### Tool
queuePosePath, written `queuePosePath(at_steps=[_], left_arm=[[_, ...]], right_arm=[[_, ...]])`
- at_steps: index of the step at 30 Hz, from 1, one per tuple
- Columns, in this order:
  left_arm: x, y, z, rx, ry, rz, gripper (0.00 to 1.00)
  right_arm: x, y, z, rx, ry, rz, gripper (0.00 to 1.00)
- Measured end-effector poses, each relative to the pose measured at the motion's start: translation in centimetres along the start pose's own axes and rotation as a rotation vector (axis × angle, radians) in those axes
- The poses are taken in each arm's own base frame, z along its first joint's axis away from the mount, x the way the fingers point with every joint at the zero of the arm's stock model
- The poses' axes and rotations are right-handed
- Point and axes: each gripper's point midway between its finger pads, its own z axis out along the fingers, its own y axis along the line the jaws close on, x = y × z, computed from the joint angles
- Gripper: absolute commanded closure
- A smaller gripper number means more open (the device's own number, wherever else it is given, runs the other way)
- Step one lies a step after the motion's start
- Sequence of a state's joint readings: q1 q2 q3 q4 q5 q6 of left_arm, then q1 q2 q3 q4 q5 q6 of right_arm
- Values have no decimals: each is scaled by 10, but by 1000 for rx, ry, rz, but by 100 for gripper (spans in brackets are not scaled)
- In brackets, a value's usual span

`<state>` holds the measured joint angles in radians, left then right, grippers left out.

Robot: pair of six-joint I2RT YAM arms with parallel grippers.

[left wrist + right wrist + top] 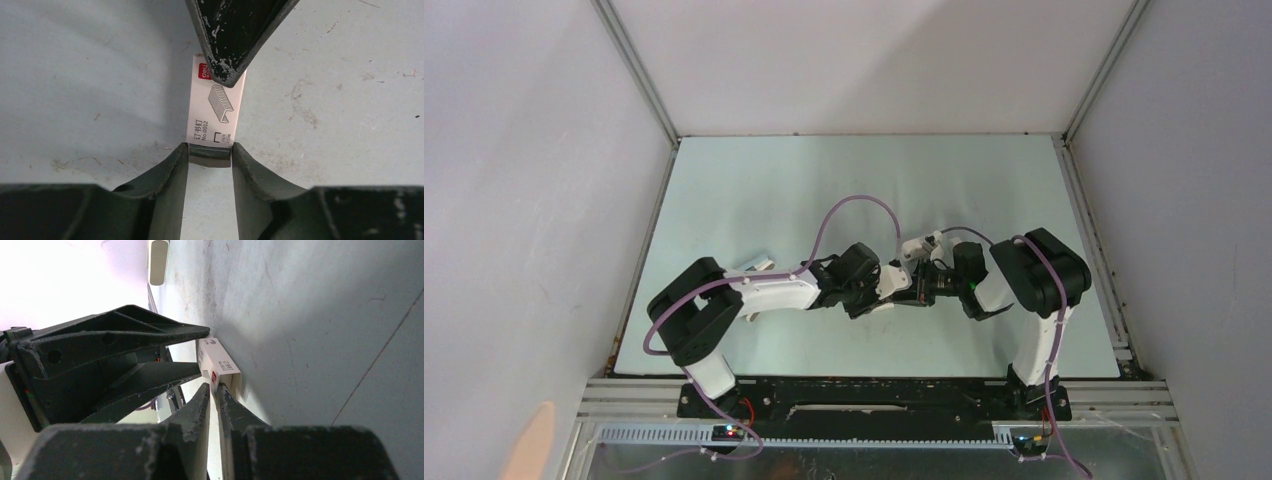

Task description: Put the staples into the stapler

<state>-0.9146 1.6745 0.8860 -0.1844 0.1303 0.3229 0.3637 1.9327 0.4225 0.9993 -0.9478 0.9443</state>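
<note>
1. My left jaws pinch the near end of the box (216, 112), one finger on each long side. The box lies flat on the counter (100, 75) with its printed face up. I judge this hold is meant to keep the box from sliding.
2. My right jaws are nearly pressed together, with only a slit between them. Their tips sit at the box's far, red-labelled end. I cannot tell whether they nip a flap or merely bear on it. I judge they are there to open that end.
3. Staples: none are visible loose. I judge them to be inside the box, so loading has not begun.
4. Stapler: not identified with certainty. A pale rounded object (159, 255) farther along the counter may be it.
5. Obstructions: both wrists meet over the box and hide it from above. My right tip covers the far end. The cable (864, 203) loops above, clear of the work.
</note>
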Motion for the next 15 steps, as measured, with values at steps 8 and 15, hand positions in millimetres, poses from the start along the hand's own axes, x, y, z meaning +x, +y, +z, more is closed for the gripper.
queuePosePath(at_steps=[8, 15], left_arm=[[0, 4, 0, -16, 2, -2, 53], [0, 4, -1, -16, 10, -3, 53]], right_arm=[[-1, -3, -1, 8, -2, -2, 96], [-3, -9, -6, 22, -4, 13, 98]])
